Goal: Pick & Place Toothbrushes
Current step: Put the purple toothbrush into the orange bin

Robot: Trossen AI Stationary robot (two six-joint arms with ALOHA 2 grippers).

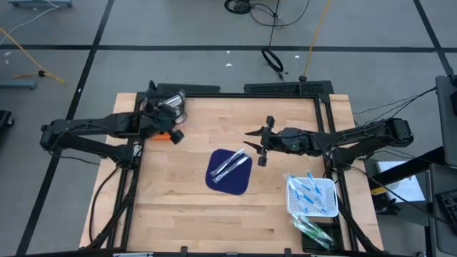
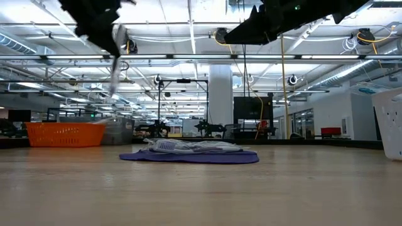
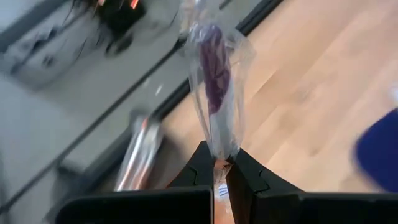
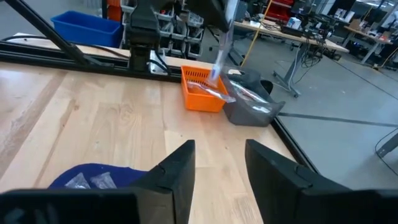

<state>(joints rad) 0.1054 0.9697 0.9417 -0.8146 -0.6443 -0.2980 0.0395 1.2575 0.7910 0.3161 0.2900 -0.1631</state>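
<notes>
Over the orange bin [image 4: 202,93], the left claw [image 3: 219,167] clamped a wrapped toothbrush [image 3: 214,93]; the right claw [image 4: 217,165] hung apart above the mat [image 1: 230,173], where two toothbrushes [image 1: 230,165] remained.

Your left gripper [image 3: 220,163] is clamped shut near the table's far-left corner; right gripper [image 4: 219,163] spread open mid-table.

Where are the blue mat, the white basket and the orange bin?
Blue mat [image 1: 232,182]: high view, bare lower part.
White basket [image 1: 330,185]: high view, its upper right rim.
Orange bin [image 4: 200,98]: right wrist view, its front wall.
</notes>
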